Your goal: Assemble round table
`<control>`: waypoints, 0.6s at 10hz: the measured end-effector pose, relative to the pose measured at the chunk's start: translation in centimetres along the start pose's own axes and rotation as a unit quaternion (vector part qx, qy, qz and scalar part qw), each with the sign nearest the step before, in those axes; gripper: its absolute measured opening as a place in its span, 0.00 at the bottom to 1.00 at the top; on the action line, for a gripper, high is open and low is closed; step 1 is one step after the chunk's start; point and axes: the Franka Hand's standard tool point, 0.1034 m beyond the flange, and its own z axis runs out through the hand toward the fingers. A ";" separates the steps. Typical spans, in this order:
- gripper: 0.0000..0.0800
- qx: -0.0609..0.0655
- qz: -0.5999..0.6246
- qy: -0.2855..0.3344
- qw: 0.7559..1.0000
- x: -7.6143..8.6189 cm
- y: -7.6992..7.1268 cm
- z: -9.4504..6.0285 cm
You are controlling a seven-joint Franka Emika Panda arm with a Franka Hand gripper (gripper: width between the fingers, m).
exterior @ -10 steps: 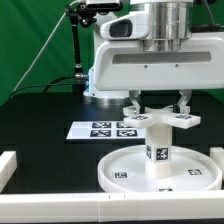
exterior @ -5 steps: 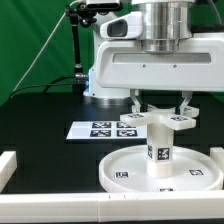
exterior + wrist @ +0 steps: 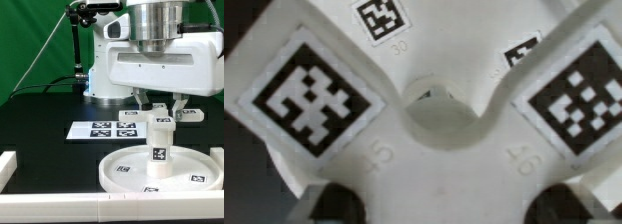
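Cross-shaped piece (image 3: 163,119) sits atop the thick cylinder (image 3: 160,148), which stands upright at the middle of the rimmed round disc (image 3: 122,173) on the black desk (image 3: 50,110). The jaws grip the cross piece from above. Judged step: seating or turning the cross onto the cylinder; next calls for staying square over its axis. Marker board (image 3: 103,129) lies behind; a border rail (image 3: 12,166) edges the exterior view's left, open desk between.

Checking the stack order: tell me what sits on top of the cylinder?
The cross-shaped piece sits atop the cylinder, under the gripper. Their joint is covered.
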 end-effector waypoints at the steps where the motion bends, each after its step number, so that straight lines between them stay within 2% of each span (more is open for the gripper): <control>1: 0.55 0.001 0.032 -0.001 0.999 0.0 0.0 0.0; 3: 0.55 0.002 0.106 -0.003 0.994 0.0 0.0 0.0; 5: 0.55 0.002 0.110 -0.004 0.994 0.0 0.0 0.1; 6: 0.62 0.001 0.106 -0.005 0.994 -0.1 0.0 -0.1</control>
